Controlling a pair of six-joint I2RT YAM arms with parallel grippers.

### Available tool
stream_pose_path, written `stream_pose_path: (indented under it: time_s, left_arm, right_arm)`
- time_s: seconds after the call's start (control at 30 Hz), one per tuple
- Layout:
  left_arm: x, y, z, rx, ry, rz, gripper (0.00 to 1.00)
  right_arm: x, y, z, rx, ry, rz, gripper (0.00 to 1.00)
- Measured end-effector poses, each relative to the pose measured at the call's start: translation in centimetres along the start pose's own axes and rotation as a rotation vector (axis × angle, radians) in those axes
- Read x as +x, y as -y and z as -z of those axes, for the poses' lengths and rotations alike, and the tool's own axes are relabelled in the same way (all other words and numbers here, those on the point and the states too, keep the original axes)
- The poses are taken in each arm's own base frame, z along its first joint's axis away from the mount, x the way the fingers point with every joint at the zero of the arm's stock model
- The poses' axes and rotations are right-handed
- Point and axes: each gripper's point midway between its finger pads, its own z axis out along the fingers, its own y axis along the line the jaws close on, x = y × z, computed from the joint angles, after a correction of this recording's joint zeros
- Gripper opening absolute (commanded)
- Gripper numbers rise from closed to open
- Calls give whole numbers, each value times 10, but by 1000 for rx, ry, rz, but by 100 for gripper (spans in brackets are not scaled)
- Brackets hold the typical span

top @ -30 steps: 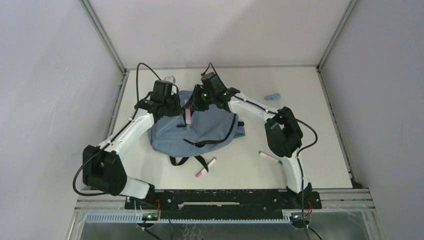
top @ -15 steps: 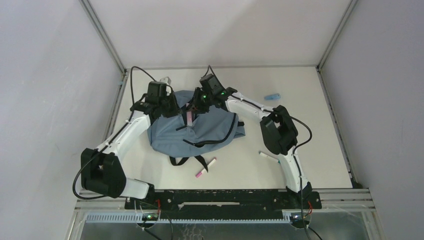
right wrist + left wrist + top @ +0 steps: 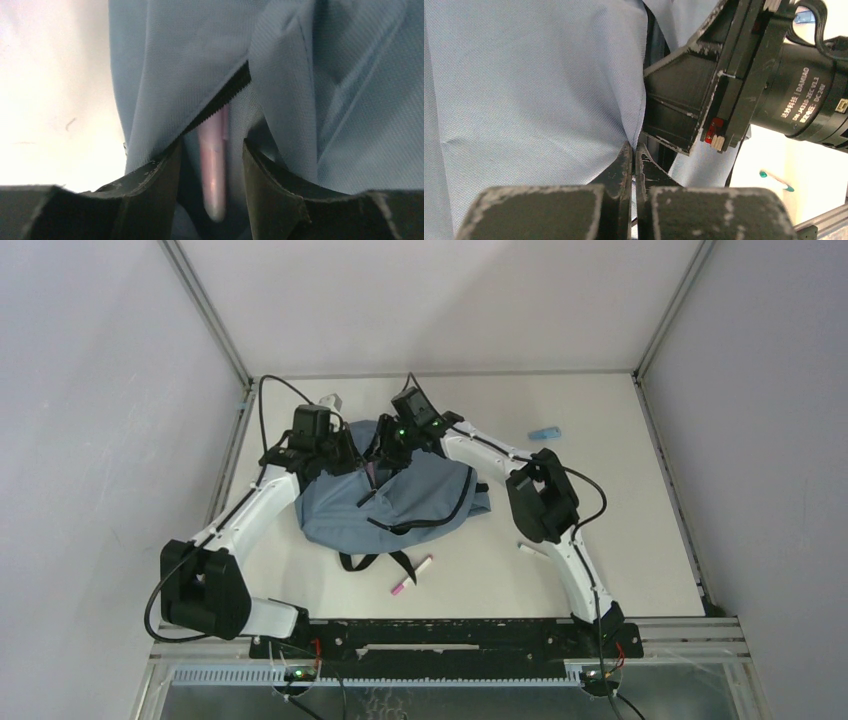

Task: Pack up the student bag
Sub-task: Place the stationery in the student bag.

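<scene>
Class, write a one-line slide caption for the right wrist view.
A pink pen between the open fingers of the right gripper, at the zip opening of the student bag.

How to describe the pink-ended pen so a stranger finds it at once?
Start at the blue-grey student bag mid-table. Near its black straps, on the robot's side, lies a white pen. Its pink tip sets it apart from the green-tipped pen further right.

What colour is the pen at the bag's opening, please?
The pen is pale pink; right wrist view.
</scene>
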Motion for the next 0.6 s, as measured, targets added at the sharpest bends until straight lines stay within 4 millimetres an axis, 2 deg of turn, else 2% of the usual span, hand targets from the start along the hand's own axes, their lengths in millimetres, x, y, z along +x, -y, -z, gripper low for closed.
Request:
stream_pose_path:
  time_s: [0.1, 0.17, 0.3, 0.4, 0.47, 0.53, 0.6]
  left_arm:
    - [0, 0, 0, 0, 0, 0, 0]
    - [0, 0, 0, -1, -1, 1, 0]
    - [0, 0, 0, -1, -1, 4, 0]
    - [0, -1, 0, -3, -1, 9, 0]
    - [0, -1, 0, -4, -1, 10, 0]
    - [0, -2, -1, -4, -3, 11, 0]
    - [1, -2, -2, -3, -9, 14, 0]
  right_arm:
    - [7, 8, 6, 14, -2, 0, 57]
    - [15, 12, 18, 29, -7, -2, 57]
    - [12, -4, 50, 5, 34, 32, 58]
    - [6, -22, 81, -24, 91, 83, 58]
    - [4, -24, 105, -21, 137, 114, 59]
    - [6, -15, 135, 5, 195, 140, 59]
    - [13, 3, 166, 53, 244, 154, 62]
